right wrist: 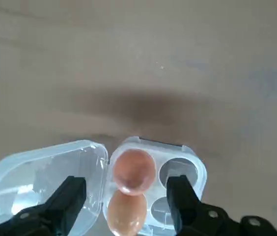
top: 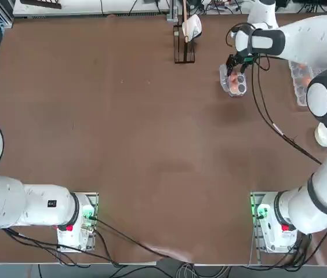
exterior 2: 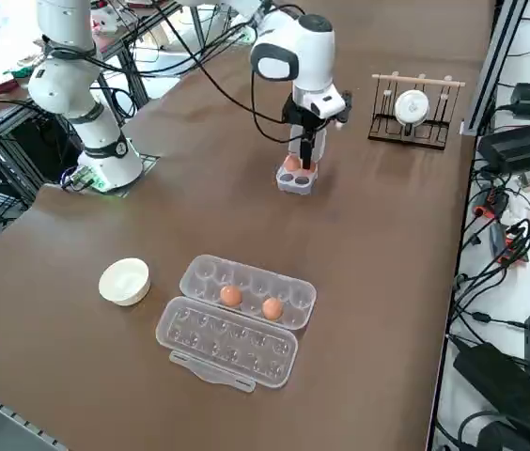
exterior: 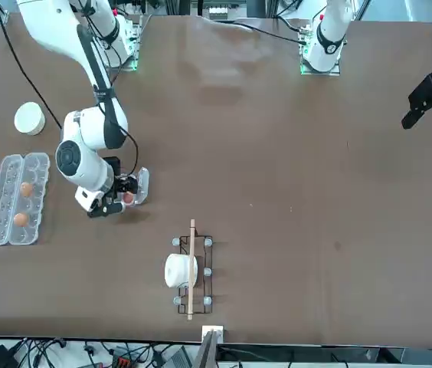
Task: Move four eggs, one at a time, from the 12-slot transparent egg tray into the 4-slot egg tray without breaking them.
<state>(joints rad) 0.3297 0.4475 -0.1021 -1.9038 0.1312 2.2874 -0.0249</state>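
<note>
My end effector (right wrist: pixel 126 184) is open wide above the 4-slot egg tray (right wrist: pixel 153 196), in the far right part of the bench (top: pixel 140 145). One finger reaches over the tray's opened lid (right wrist: pixel 45 177), the other over its cup side, and a pair of eggs shows between them. The tray sits well inside the bench edges. To its left and toward my base, a broad stretch of brown surface shows; to its right there is a narrower strip before the 12-slot transparent egg tray (exterior 2: pixel 246 291). That long tray lies with its clear lid (exterior 2: pixel 227 343) spread open on the bench. The white bowl (exterior 2: pixel 125 282) sits nearer my base than both trays, apart from them. A dark wire rack (exterior 2: pixel 415 117) with a pale rod and a white round piece (exterior 2: pixel 412 107) stands close to the far bench edge, to the left of the small tray.

Counting, I find four eggs: two in the 4-slot tray, one (right wrist: pixel 134 172) just beside the other (right wrist: pixel 126 214), and two in the long tray, one (exterior 2: pixel 231 295) and another (exterior 2: pixel 272 308), both in the row next to the lid. There are two trays, one bowl and one rack.
</note>
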